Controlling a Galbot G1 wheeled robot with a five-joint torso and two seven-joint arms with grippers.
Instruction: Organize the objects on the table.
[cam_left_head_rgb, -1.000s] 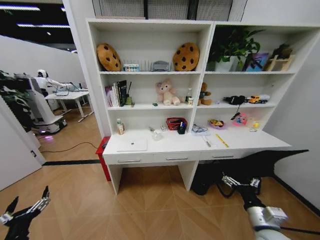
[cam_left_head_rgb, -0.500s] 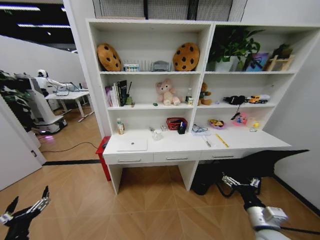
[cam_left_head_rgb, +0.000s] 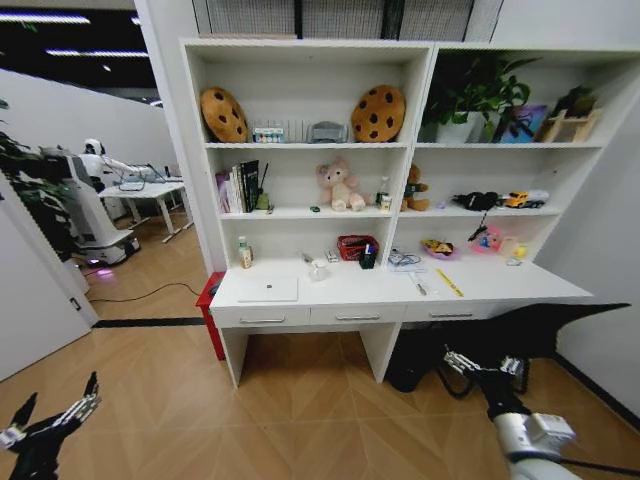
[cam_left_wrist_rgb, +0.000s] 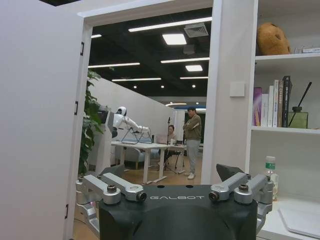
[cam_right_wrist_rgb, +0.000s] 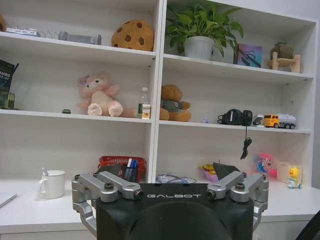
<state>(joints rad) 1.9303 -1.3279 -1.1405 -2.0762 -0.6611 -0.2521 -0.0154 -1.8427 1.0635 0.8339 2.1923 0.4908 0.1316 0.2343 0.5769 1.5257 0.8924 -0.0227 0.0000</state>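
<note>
The long white table (cam_left_head_rgb: 330, 296) stands under tall white shelving, a few steps ahead of me. A slim silver laptop (cam_left_head_rgb: 268, 289) lies shut on its left part, and its corner shows in the left wrist view (cam_left_wrist_rgb: 300, 221). A thin white pen (cam_left_head_rgb: 418, 287) lies right of centre. A tiny green object (cam_right_wrist_rgb: 66, 111) sits on the shelf beside the pink plush toy (cam_right_wrist_rgb: 100, 96). My left gripper (cam_left_head_rgb: 57, 397) hangs low at the left, open and empty, well short of the table. My right gripper (cam_left_head_rgb: 480, 366) hangs low at the right, also open and empty.
A white mug (cam_right_wrist_rgb: 51, 184), a red basket (cam_left_head_rgb: 352, 246) and a yellow strip (cam_left_head_rgb: 449, 283) are on the desk. A red box (cam_left_head_rgb: 207, 312) stands by its left leg and a black chair (cam_left_head_rgb: 530, 335) at the right. An open doorway (cam_left_wrist_rgb: 145, 100) lies left; wooden floor stretches ahead.
The whole head picture has shifted slightly, so the camera has moved a little. Both grippers hang as before, and nothing on the table has moved.
</note>
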